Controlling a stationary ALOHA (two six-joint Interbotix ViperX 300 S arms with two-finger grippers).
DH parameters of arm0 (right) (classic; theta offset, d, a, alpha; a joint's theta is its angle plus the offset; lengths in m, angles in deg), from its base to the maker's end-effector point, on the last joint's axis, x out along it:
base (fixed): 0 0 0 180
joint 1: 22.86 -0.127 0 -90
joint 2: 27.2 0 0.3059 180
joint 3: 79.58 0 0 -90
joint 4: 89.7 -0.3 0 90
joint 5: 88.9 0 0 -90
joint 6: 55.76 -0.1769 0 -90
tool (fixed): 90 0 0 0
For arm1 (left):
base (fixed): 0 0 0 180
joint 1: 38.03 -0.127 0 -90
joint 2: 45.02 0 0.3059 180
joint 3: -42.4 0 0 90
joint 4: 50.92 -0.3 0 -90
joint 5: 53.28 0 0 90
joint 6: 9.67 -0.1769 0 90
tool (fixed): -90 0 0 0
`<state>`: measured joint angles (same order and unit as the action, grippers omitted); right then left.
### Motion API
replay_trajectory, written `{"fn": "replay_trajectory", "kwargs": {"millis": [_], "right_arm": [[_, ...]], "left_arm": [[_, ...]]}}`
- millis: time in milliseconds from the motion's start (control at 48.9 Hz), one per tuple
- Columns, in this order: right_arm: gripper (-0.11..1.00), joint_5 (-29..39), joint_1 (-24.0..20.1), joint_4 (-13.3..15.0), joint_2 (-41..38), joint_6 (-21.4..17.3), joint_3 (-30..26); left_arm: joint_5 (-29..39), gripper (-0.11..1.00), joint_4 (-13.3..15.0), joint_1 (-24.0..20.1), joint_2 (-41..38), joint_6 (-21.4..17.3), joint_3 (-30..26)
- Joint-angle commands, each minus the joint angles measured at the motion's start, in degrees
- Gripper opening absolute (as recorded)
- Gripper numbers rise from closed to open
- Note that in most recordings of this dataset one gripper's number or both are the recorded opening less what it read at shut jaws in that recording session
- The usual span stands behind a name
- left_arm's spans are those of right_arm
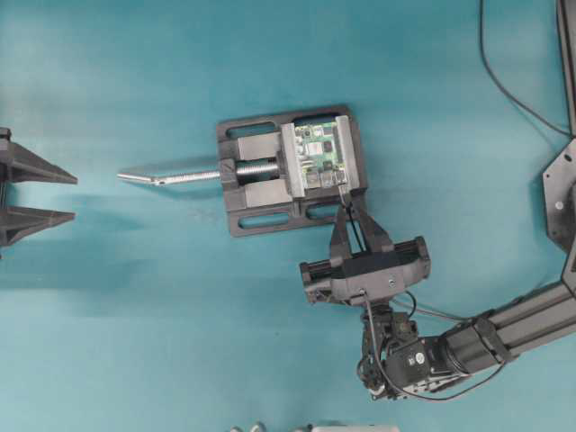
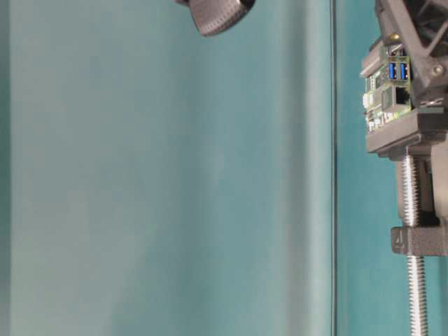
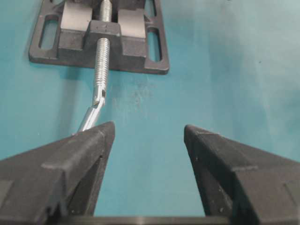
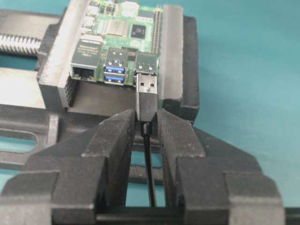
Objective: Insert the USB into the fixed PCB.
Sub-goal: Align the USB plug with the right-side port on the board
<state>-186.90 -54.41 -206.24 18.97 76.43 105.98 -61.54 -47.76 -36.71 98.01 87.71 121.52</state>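
right gripper [image 4: 146, 123] clamps USB [image 4: 146, 93] | tip at fixed PCB [image 4: 119, 35] port | left gripper [image 3: 149, 136] released

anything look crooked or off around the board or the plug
Nothing stands out. The small dark USB plug sits straight in the right claw, lined up with a port on the green circuit board, which sits level in the grey vise jaws.
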Motion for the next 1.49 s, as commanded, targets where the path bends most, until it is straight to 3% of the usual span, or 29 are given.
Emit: {"fn": "replay_trajectory", "kwargs": {"millis": [0, 839, 1064, 1474], "right_arm": [[0.2, -0.26, 0.53, 0.44, 2.64, 0.09, -0.35], [0.2, 1.58, 1.49, 0.7, 2.64, 1.58, -0.18], [0.2, 1.67, 1.67, 0.7, 3.43, 4.22, -0.35], [0.2, 1.14, 1.67, 0.7, 4.83, 5.1, -0.62]], "left_arm": [[-0.18, 0.78, 0.0, 0.09, -0.26, 0.7, -0.79], [-0.26, 0.78, 0.0, 0.0, -0.35, 0.7, -0.79], [-0.26, 0.78, -0.09, 0.09, -0.26, 0.7, -0.7], [-0.18, 0.78, 0.0, 0.09, -0.26, 0.7, -0.7]]}}
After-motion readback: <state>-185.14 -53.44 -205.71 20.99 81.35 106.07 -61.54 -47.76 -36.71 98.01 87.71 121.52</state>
